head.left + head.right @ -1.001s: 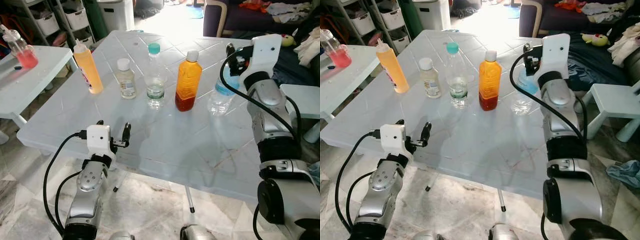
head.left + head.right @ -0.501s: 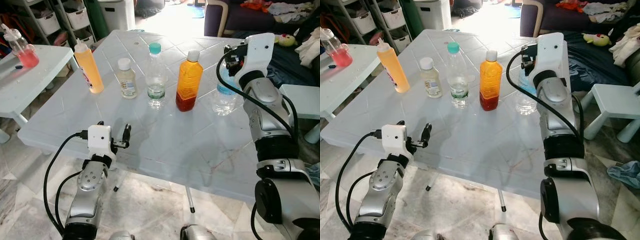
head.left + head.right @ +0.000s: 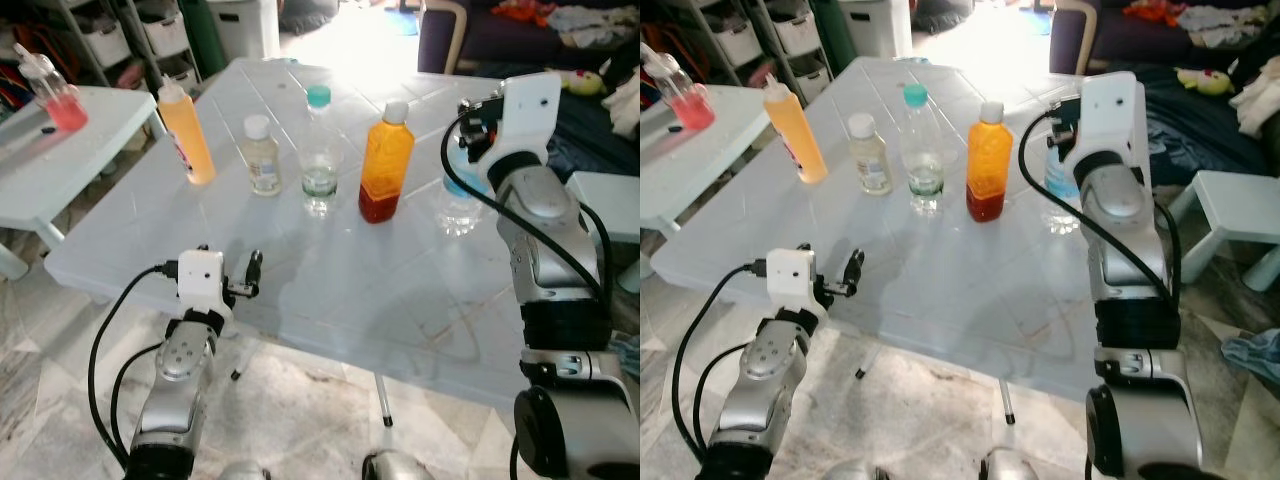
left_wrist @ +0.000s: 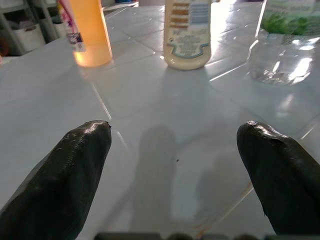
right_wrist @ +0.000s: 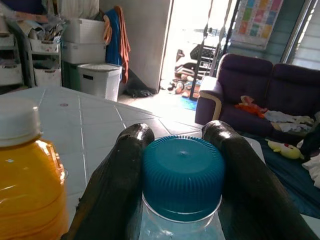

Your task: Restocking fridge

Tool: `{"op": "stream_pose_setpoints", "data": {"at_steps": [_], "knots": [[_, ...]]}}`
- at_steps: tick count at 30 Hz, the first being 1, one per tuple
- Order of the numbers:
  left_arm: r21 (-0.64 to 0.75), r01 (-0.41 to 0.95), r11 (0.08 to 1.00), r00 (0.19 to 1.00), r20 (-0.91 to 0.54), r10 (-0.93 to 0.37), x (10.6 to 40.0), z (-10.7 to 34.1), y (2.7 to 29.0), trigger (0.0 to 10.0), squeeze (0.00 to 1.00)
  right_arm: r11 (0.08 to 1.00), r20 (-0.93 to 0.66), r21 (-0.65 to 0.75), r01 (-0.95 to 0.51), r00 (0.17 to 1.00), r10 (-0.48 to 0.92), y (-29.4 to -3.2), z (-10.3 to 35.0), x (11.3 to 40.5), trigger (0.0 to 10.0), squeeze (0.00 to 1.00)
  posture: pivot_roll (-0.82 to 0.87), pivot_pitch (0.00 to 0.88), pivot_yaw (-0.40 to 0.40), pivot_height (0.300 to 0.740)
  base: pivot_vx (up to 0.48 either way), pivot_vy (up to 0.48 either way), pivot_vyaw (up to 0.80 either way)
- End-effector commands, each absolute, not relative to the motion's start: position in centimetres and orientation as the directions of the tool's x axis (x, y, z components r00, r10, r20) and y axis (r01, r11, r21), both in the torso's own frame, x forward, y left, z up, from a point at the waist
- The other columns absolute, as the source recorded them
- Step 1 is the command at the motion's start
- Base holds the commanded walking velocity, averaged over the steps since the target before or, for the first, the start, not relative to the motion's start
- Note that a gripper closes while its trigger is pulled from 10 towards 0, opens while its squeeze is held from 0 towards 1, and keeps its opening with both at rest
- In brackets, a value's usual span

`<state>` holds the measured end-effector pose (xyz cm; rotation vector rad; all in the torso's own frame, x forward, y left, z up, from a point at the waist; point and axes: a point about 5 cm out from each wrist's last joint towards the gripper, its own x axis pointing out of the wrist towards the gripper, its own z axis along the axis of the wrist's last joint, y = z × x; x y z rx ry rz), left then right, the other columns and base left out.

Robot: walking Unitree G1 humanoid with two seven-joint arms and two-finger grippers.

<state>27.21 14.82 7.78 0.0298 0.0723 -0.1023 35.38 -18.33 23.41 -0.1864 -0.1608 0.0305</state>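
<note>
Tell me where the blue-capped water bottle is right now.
The blue-capped water bottle stands at the right end of the bottle row on the table, beside the orange juice bottle, its cap between the right gripper fingers.

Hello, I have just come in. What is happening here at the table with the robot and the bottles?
The robot stands at a pale table holding a row of bottles. Its right gripper is closed around the blue cap of a clear water bottle at the right end of the row, beside the orange juice bottle. The left gripper hovers open low over the table's near edge, holding nothing. The other bottles stand untouched.
</note>
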Motion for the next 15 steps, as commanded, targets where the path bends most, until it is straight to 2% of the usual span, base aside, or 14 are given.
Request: {"op": "stream_pose_setpoints", "data": {"at_steps": [1,2,3,4,5,6,7,8,15], "knots": [[0.038,0.103,0.994,0.992,-0.08,-0.1,27.5,7.9,14.8,10.0,0.0,0.983,0.053,-0.178,-0.035,0.998,0.045,-18.1,21.3,35.3,0.0,0.0,0.02,0.044,0.067,0.74,0.0,0.0,0.0],[0.041,0.099,0.994,0.993,-0.064,-0.096,27.6,8.1,14.6,10.0,0.0,0.984,0.06,-0.172,-0.033,0.997,0.044,-17.9,21.1,34.9,0.0,0.0,0.01,0.046,0.064,0.74,0.0,0.0,0.0],[0.039,0.09,0.995,0.994,-0.066,-0.088,27.8,8.1,14.6,10.0,0.0,0.983,0.067,-0.178,-0.044,0.996,0.057,-17.5,20.7,34.5,2.3,0.0,0.01,0.045,0.063,0.74,0.0,0.0,0.0],[0.039,0.09,0.995,0.994,-0.066,-0.088,27.8,8.1,14.6,10.0,0.0,0.983,0.067,-0.178,-0.044,0.996,0.057,-17.5,20.7,34.5,2.3,0.0,0.01,0.045,0.063,0.74,0.0,0.0,0.0],[0.04,0.084,0.996,0.994,-0.079,-0.08,27.8,7.9,14.6,10.0,0.0,0.982,0.073,-0.178,-0.065,0.994,0.079,-17.0,20.4,34.1,7.6,0.0,0.01,0.044,0.066,0.74,0.0,0.0,0.0],[0.042,0.082,0.996,0.993,-0.087,-0.078,27.7,7.7,14.6,10.0,0.0,0.982,0.078,-0.168,-0.084,0.992,0.098,-16.6,20.3,33.9,9.0,0.0,0.01,0.044,0.068,0.74,-0.247,0.0,0.0],[0.043,0.082,0.996,0.993,-0.092,-0.078,27.6,7.6,14.6,10.0,0.0,0.982,0.081,-0.16,-0.096,0.991,0.11,-16.3,20.2,33.7,9.0,0.0,0.01,0.044,0.07,0.74,-0.247,0.0,0.0],[0.041,0.088,0.995,0.992,-0.099,-0.084,27.5,7.5,14.4,10.0,0.0,0.98,0.071,-0.168,-0.103,0.991,0.116,-16.0,19.8,33.3,10.0,0.0,0.01,0.042,0.068,0.74,-0.292,0.0,0.0],[0.034,0.096,0.995,0.99,-0.107,-0.092,27.2,7.2,13.9,10.0,0.0,0.982,0.057,-0.154,-0.107,0.992,0.117,-14.8,19.0,32.6,10.0,0.0,0.01,0.036,0.063,0.74,-0.291,0.0,0.0]]}}
